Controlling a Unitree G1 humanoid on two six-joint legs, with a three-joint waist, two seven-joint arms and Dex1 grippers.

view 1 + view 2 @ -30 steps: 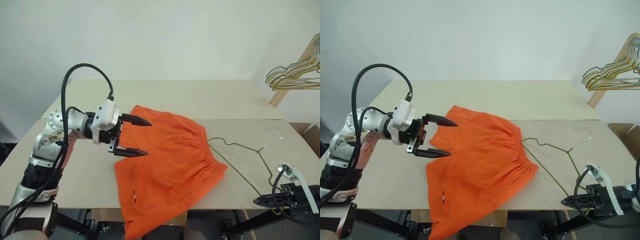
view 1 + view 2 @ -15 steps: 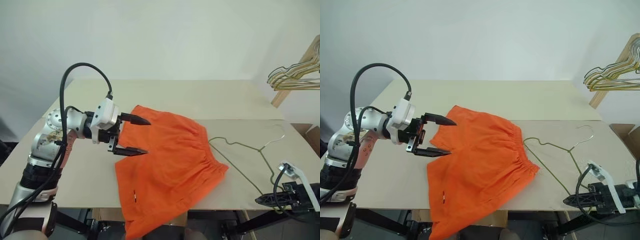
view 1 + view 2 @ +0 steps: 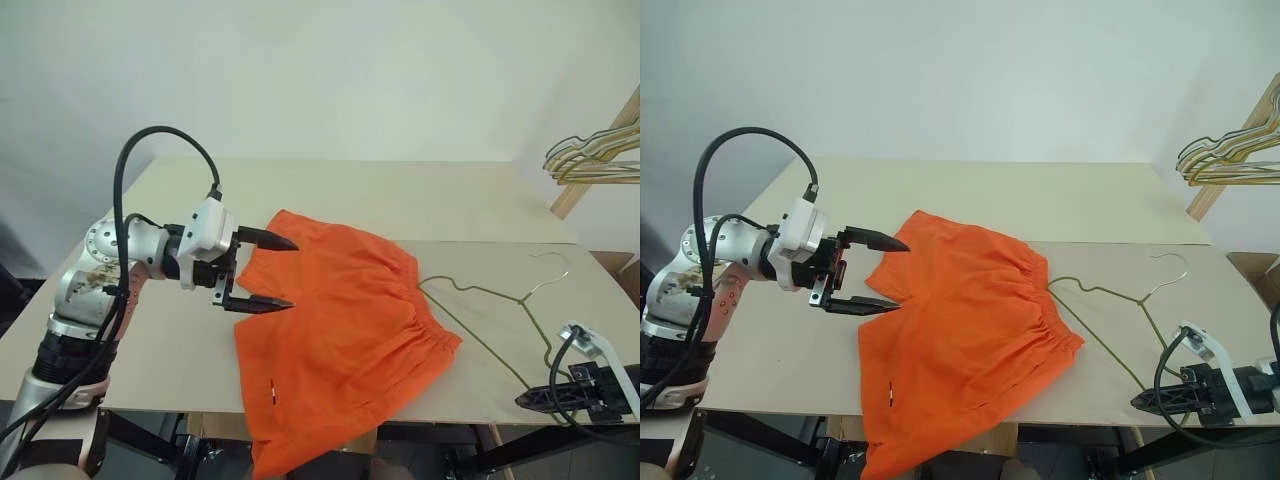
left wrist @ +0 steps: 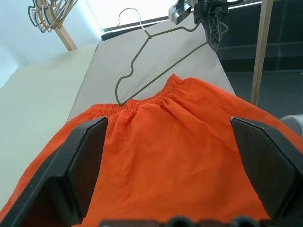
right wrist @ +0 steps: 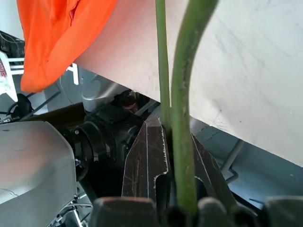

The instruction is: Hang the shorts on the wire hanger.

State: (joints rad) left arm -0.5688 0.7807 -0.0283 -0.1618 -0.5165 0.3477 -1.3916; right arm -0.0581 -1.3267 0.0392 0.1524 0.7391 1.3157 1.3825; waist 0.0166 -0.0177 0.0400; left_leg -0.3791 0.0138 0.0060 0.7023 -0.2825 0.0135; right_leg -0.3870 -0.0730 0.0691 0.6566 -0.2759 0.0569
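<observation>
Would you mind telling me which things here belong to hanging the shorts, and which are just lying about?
Belonging to the job:
- the shorts, spread on the table
- the wire hanger, clamped at its corner by the shut right gripper
- the left gripper, open over the shorts' edge

Just lying about:
- the bunch of spare hangers on the wooden stand beside the table

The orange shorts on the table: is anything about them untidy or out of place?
Yes. The bright orange thin-fabric shorts lie askew on the beige table, and one leg hangs over its near edge. The gathered waistband just touches one end of the thin wire hanger, whose near corner the shut right tool grips.
</observation>
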